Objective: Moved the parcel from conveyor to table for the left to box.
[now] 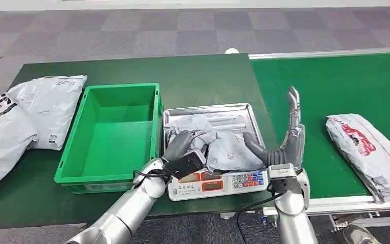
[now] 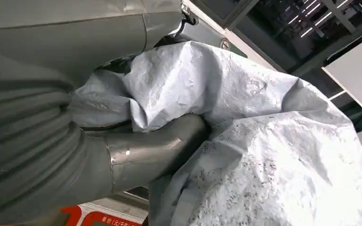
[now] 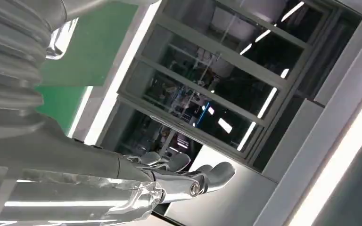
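Two hands work at the scale in the head view: the left hand [image 1: 183, 145] has its fingers closed into the crumpled grey parcel [image 1: 223, 147], which lies on the steel tray [image 1: 233, 113] of the scale [image 1: 218, 184], while the right hand [image 1: 290, 134] stands just beside the parcel with fingers straight up and thumb out, grasping nothing. The empty green box [image 1: 112, 134] sits directly on the left hand's far side from the right one, touching the tray's edge, so the job now looks like a lift-and-carry sideways into it. To do that well, I would gather enough loose film that the bag cannot sag, raise it clear of the tray lip and the box wall, then let go over the box's middle. Counted there: one parcel on the tray, one white parcel [image 1: 368, 147] on the conveyor [image 1: 315, 91] beyond the right hand, two more parcels [image 1: 45, 109] on the worktop [image 1: 203, 73] past the box. From the left wrist, the thumb [image 2: 155, 148] presses into folds of the parcel [image 2: 273, 141], confirming the hold. From the right wrist, the fingers [image 3: 188, 181] reach out straight against windows, with nothing between them.
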